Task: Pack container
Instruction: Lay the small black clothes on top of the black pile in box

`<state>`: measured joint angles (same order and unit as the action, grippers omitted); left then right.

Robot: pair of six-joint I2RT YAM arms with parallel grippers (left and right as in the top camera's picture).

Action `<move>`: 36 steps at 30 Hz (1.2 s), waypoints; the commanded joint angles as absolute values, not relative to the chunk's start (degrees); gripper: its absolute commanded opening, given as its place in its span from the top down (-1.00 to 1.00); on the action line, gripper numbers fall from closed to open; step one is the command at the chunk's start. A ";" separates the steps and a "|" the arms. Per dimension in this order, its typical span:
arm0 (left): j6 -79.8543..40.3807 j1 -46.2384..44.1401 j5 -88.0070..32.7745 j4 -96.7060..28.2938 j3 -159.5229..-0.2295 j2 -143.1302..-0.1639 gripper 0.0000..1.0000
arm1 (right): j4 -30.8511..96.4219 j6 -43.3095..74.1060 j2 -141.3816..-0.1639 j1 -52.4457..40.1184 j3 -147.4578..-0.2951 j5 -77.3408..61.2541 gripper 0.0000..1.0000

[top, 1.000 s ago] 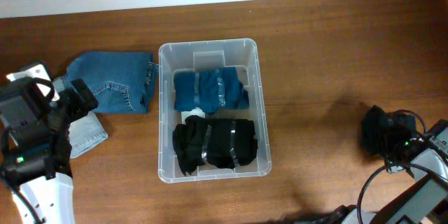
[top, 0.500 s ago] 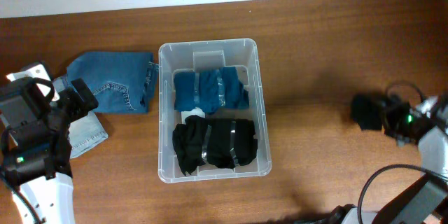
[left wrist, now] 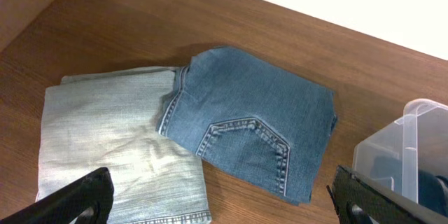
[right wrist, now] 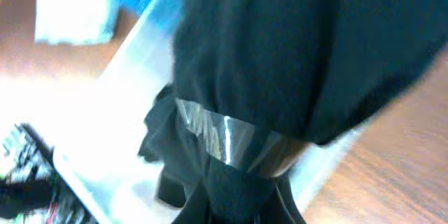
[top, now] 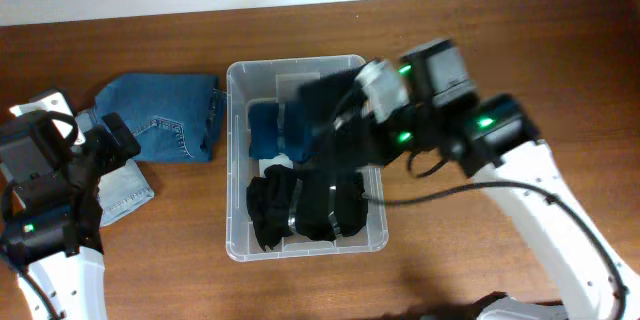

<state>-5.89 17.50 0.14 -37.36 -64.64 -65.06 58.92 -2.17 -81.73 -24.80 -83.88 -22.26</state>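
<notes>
folded dark jeans (top: 165, 115) overlapping pale jeans (top: 125, 192); wooden table (top: 480, 40)

Tight squeeze: bin (top: 297, 62) nearly full, right arm (top: 525, 165) across it!
The blue bundle (top: 268, 130) fills the bin's back and the black bundle (top: 305, 208) the front, with a small gap between them at the left. The right arm hangs over the right rim, right gripper (top: 348, 110) clutching a dark roll (top: 325, 93) above the back. To the left, jeans (top: 165, 115) and pale jeans (top: 125, 192) crowd the table (top: 560, 40); open wood lies right.
</notes>
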 commanded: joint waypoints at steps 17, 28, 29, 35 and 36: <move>-6.66 17.80 -0.47 -38.28 -65.73 -64.93 -0.99 | 62.96 11.97 -90.28 -39.68 -84.64 -10.02 -0.20; -6.66 17.80 -0.49 -38.26 -65.73 -64.93 -0.99 | 61.01 4.43 -90.26 -39.70 -86.83 -2.13 -1.00; -6.66 17.80 -0.49 -38.26 -65.73 -64.93 -0.99 | 59.70 1.85 -90.28 -39.75 -86.87 -3.38 0.25; -6.66 17.80 -0.47 -38.28 -65.73 -64.93 -0.99 | 58.50 1.50 -97.17 -39.75 -84.58 -8.36 0.92; -6.66 17.80 -0.47 -38.28 -65.73 -64.93 -0.99 | 58.92 1.50 -99.04 -39.75 -83.96 -10.44 0.92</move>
<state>-5.89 17.50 0.14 -38.22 -64.64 -65.06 58.48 2.50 -94.52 -39.53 -85.65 -6.13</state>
